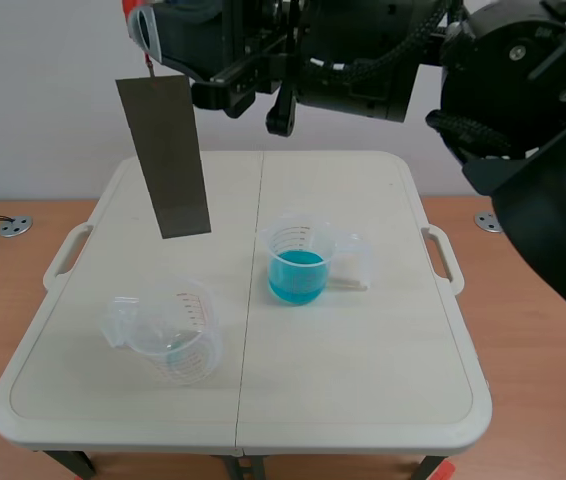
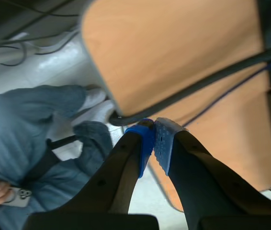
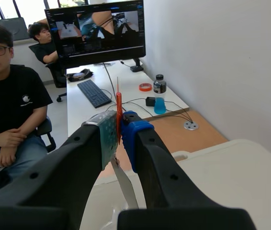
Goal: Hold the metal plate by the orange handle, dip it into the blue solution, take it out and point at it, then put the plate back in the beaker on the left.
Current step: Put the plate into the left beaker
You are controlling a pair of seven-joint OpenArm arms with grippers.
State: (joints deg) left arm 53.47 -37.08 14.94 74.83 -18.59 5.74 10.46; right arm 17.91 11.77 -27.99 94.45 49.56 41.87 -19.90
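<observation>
Metal plate: hanging above table; orange handle pinched in right gripper, largely hidden by fingers. Left gripper: pads pressed together, empty. Blue-solution beaker and clear beaker on table.

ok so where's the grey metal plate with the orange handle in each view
scene view: the grey metal plate hangs upper left, above the white folding table.
left wrist view: not in it.
right wrist view: the plate hangs edge-on below the right arm's fingers, shut on its orange handle.
shared landmark: the white folding table.

One plate; two beakers
</observation>
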